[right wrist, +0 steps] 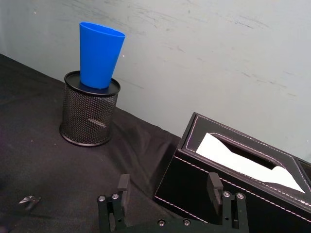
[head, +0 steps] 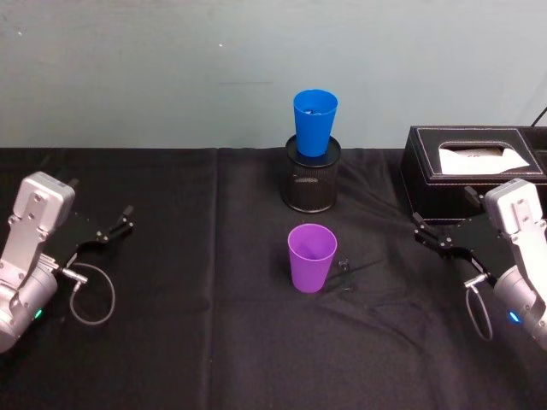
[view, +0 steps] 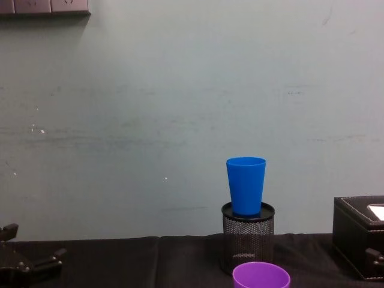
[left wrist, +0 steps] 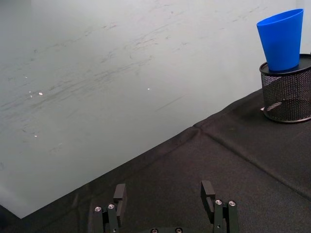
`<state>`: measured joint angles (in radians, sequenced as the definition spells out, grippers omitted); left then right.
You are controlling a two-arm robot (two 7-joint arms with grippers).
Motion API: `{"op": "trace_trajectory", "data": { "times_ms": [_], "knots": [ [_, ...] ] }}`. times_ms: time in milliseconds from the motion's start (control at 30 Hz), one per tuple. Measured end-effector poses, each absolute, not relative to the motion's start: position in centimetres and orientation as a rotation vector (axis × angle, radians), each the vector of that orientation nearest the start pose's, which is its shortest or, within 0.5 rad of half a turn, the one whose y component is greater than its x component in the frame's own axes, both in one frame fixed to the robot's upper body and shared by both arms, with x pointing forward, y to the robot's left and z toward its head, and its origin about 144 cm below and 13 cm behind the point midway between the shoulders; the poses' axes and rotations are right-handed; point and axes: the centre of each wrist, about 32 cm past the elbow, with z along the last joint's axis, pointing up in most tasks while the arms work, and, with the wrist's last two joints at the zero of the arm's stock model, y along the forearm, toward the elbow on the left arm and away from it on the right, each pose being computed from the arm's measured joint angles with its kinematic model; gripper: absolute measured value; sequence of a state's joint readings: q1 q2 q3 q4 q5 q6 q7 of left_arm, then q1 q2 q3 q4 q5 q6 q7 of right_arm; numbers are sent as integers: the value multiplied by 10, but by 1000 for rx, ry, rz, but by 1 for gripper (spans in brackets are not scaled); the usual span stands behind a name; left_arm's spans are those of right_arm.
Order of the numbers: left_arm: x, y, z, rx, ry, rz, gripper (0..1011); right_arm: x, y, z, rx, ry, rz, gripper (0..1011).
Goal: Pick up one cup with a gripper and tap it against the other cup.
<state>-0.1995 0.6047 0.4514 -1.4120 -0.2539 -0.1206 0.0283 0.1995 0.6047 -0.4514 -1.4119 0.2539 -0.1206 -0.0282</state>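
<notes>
The left claw (left wrist: 163, 187) and right claw (right wrist: 168, 178) both gape, empty. Perched on a mesh holder (head: 310, 184), the blue cup (head: 314, 120) could topple if the purple cup (head: 311, 256) taps hard.

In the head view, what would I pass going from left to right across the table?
left end effector → purple cup → right end effector. The blue cup and mesh holder stand right behind the purple cup, so I skip them.
</notes>
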Motion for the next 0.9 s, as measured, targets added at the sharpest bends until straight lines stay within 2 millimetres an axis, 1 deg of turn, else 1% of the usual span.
{"op": "trace_trajectory", "data": {
  "times_ms": [900],
  "knots": [
    [489, 310, 1140, 304, -285, 1248, 1000, 489, -310, 1140, -304, -285, -1248, 1003]
  ]
}}
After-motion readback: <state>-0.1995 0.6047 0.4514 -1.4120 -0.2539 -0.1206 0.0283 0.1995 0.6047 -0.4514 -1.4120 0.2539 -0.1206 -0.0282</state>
